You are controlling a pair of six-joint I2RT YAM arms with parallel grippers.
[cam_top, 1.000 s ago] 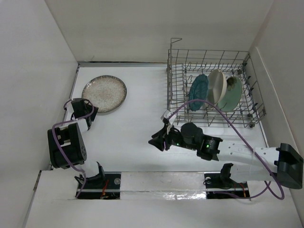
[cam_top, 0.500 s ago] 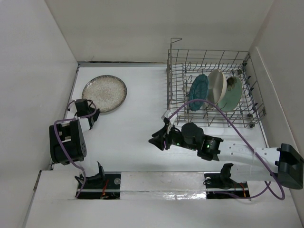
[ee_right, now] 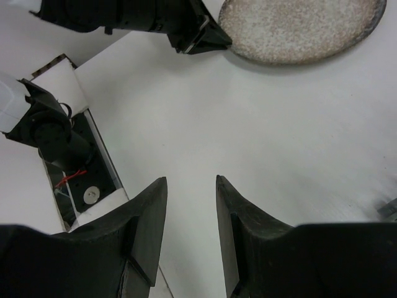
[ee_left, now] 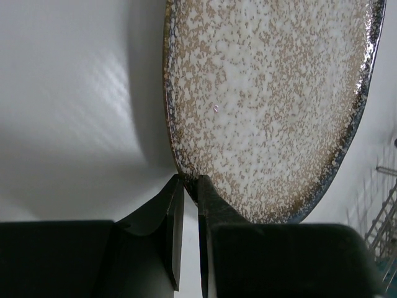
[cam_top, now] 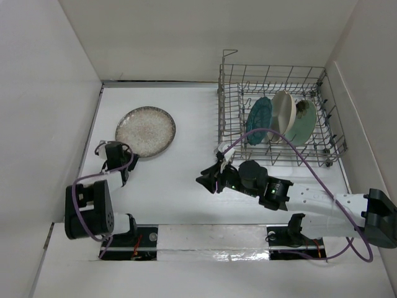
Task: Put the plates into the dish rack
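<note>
Since the earlier frames the speckled beige plate [cam_top: 146, 131] has slid right and a little nearer, away from the left wall [cam_top: 49, 93], and the left arm has drawn back toward its base with it. The plate lies on the far-left part of the table [cam_top: 186, 118], with bare surface showing round its brown rim except where the left gripper holds it. The left gripper [ee_left: 186, 181] is clamped on the plate's near rim, one finger on each face of the edge. A broad open stretch of table separates the plate's right edge from the left side of the dish rack [cam_top: 221, 105] at the far right. In the rack the dark teal plate [cam_top: 258, 120], the cream plate [cam_top: 283, 113] and the mint green plate [cam_top: 303, 124] stand on edge side by side among the tines. The right gripper [ee_right: 190, 180] hangs over mid-table near the rack's near-left corner, jaws parted and empty.
</note>
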